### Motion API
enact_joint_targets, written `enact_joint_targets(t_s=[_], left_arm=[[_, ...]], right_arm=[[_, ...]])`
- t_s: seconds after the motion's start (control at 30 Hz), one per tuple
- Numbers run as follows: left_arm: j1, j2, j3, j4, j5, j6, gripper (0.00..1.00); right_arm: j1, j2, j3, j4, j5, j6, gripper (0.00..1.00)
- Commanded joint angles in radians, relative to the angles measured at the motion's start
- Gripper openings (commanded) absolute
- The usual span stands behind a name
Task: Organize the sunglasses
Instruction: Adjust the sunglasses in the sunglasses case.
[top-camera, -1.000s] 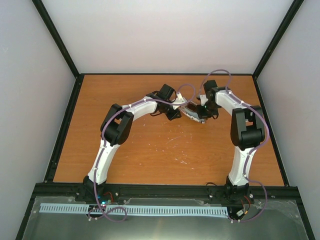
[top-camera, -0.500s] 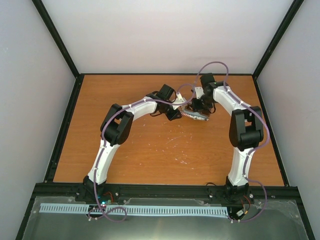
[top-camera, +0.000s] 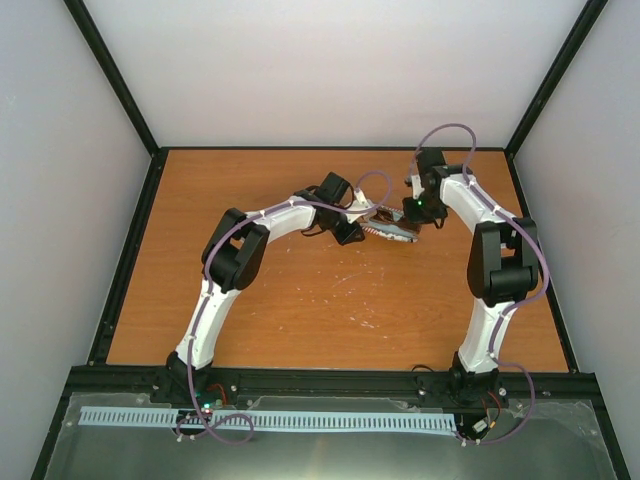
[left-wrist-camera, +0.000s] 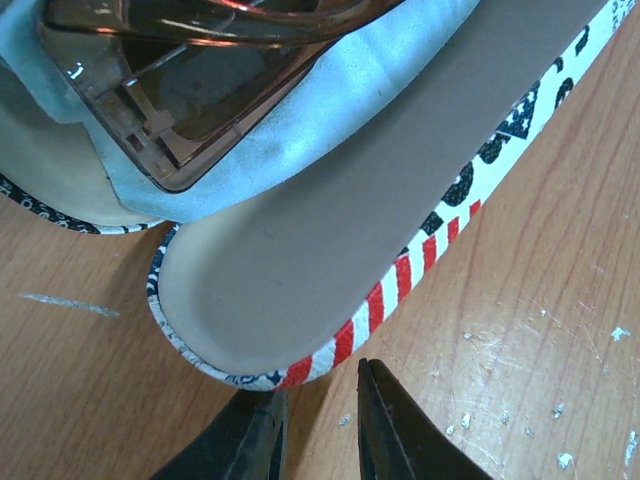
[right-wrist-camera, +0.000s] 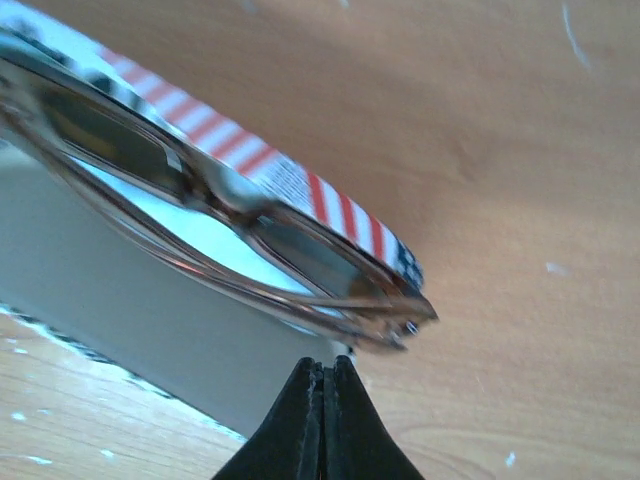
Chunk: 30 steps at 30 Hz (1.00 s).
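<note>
The sunglasses (left-wrist-camera: 200, 110), thin brown frame and brownish lenses, lie folded on a light blue cloth (left-wrist-camera: 300, 140) inside the open flag-patterned case (left-wrist-camera: 400, 285). The case's grey-lined lid lies flat on the table. My left gripper (left-wrist-camera: 320, 385) stands slightly open at the rounded end of the lid, bare wood showing between its fingers. My right gripper (right-wrist-camera: 323, 365) is shut on nothing, just short of the sunglasses' (right-wrist-camera: 300, 250) hinge corner at the other end of the case (right-wrist-camera: 230, 150). In the top view the case (top-camera: 392, 231) lies between both grippers.
The wooden table (top-camera: 300, 300) has dark rails along its edges and white walls around it. Small white flecks and scratches mark the wood (left-wrist-camera: 560, 400) near the case.
My right gripper has drawn back to the right, off the case's far end. The case now lies flatter. The left arm has stayed put.
</note>
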Motion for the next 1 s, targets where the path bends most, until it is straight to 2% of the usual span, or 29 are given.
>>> enact_joint_targets(t_s=[0.0,0.4,0.97], left_arm=[[-0.007,-0.043,0.000,0.014,0.010,-0.011,0.22],[-0.008,-0.062,-0.037,0.027,0.008,-0.007,0.22],[-0.007,-0.060,-0.034,0.029,0.001,-0.004,0.22]], right_arm=[[-0.023,-0.045,-0.069,0.039,0.105,0.068,0.03],[-0.068,-0.034,-0.139,0.142,0.112,0.128,0.03],[-0.066,0.038,-0.139,0.163,0.088,0.141,0.03]])
